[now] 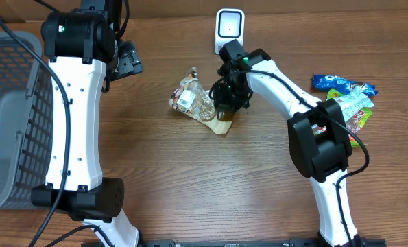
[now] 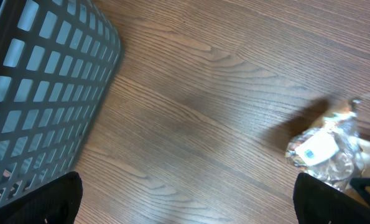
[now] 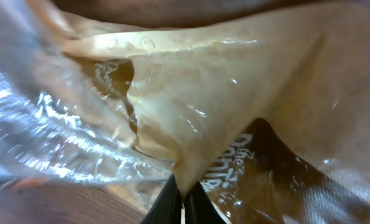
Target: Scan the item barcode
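Note:
The item is a crinkly clear and tan snack bag (image 1: 198,104) with a white barcode label (image 1: 184,101), lying mid-table. My right gripper (image 1: 225,108) is down on the bag's right end, shut on a pinched fold of its tan wrapper (image 3: 191,168). The white scanner (image 1: 229,27) stands at the table's far edge, behind the bag. My left gripper (image 2: 188,199) hovers open over bare wood, well left of the bag (image 2: 328,152), whose label (image 2: 315,149) faces up.
A grey mesh basket (image 1: 8,116) fills the left side of the table, and its wall (image 2: 41,93) shows in the left wrist view. Several wrapped snacks (image 1: 348,96) lie at the right edge.

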You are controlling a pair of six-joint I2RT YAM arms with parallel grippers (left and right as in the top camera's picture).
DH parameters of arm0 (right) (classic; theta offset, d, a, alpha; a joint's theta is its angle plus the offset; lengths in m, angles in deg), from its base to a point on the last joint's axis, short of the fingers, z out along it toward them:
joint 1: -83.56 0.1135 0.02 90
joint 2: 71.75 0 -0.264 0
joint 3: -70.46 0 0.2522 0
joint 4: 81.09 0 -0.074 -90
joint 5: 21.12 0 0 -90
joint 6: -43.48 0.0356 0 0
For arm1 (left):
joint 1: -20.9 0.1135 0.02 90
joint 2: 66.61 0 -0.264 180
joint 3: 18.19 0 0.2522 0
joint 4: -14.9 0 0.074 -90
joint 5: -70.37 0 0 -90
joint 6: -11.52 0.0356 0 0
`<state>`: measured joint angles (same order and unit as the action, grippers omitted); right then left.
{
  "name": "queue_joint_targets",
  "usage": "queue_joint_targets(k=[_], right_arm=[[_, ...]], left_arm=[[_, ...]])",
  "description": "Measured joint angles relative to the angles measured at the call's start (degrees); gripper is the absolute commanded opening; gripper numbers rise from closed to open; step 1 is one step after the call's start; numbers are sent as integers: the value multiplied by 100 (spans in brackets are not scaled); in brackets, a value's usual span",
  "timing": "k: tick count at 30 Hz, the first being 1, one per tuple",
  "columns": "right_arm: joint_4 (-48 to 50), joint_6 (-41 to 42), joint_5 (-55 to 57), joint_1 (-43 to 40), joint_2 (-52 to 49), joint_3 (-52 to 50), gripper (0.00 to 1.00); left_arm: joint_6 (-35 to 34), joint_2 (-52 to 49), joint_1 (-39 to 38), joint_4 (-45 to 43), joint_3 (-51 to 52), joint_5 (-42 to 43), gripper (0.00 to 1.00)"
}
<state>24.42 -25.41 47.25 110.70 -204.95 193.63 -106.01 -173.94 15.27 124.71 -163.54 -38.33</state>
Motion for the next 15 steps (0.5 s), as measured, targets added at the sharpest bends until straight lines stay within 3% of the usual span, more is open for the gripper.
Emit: queue_joint_targets(k=[4,6,8,10,15], right_arm=[[2,-190,76,0,140,11,7],[-4,-293,136,2,201,15,25],[4,-516,192,2,223,31,54],[7,-754,275,0,223,63,59],[-55,-1362,649,0,223,337,90]], left_arm=[[0,0,0,-2,0,0,100],[0,0,0,-2,0,0,100],[0,0,0,-2,0,0,100],[0,0,0,-2,0,0,100],[0,0,0,-2,0,0,100]])
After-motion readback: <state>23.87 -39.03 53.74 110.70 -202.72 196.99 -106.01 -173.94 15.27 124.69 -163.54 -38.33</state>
